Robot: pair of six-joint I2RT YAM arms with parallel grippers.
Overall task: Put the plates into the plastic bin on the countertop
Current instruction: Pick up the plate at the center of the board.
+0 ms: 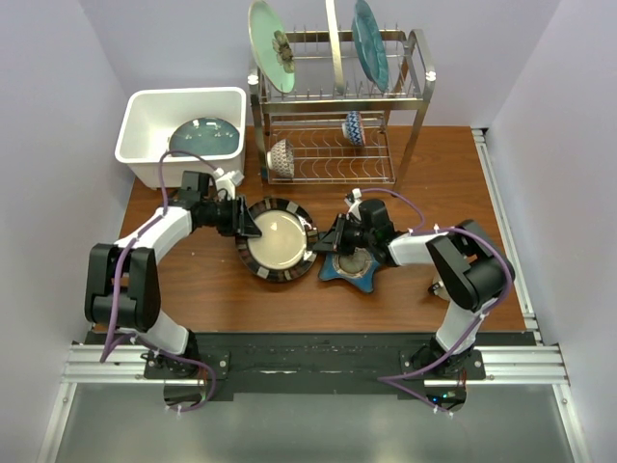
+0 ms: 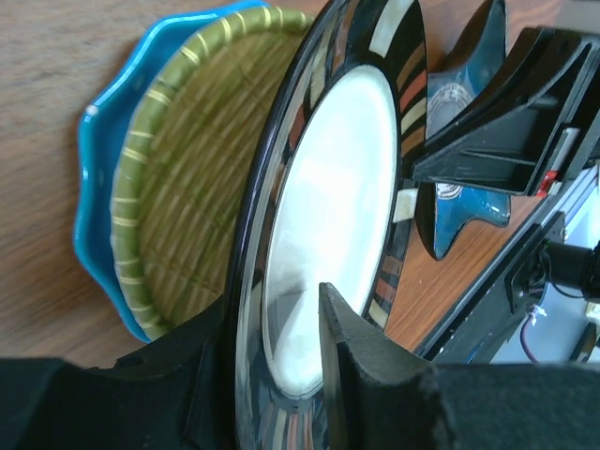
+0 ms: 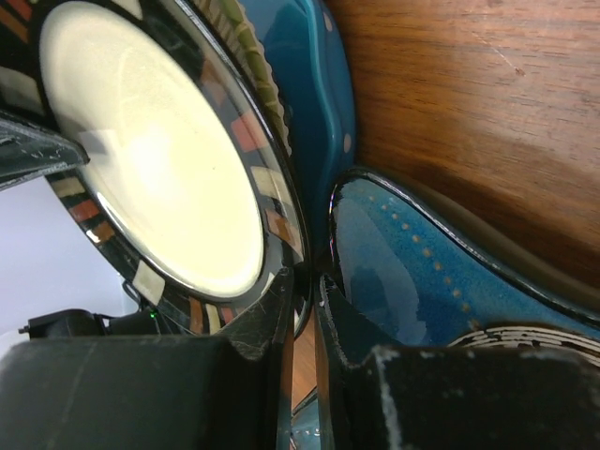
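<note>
The black-striped plate with a cream centre (image 1: 278, 239) is held tilted over a stack at the table's middle. My left gripper (image 1: 247, 224) is shut on its left rim, one finger on the cream face (image 2: 347, 366) and one under it. My right gripper (image 1: 323, 241) is shut on its right rim (image 3: 302, 267), fingers almost together. Under it lie a green ribbed plate (image 2: 187, 159) and a bright blue scalloped plate (image 2: 94, 169). The dark blue star-shaped plate (image 1: 359, 270) lies just right, below my right gripper. The white plastic bin (image 1: 130, 125) at back left holds a teal plate (image 1: 204, 137).
A two-tier steel wire rack (image 1: 415, 87) stands at the back centre. Upright on its top tier are a pale green flower plate (image 1: 272, 43), an edge-on plate (image 1: 334, 43) and a teal plate (image 1: 369, 43). Two small patterned bowls (image 1: 281, 157) sit on its lower tier.
</note>
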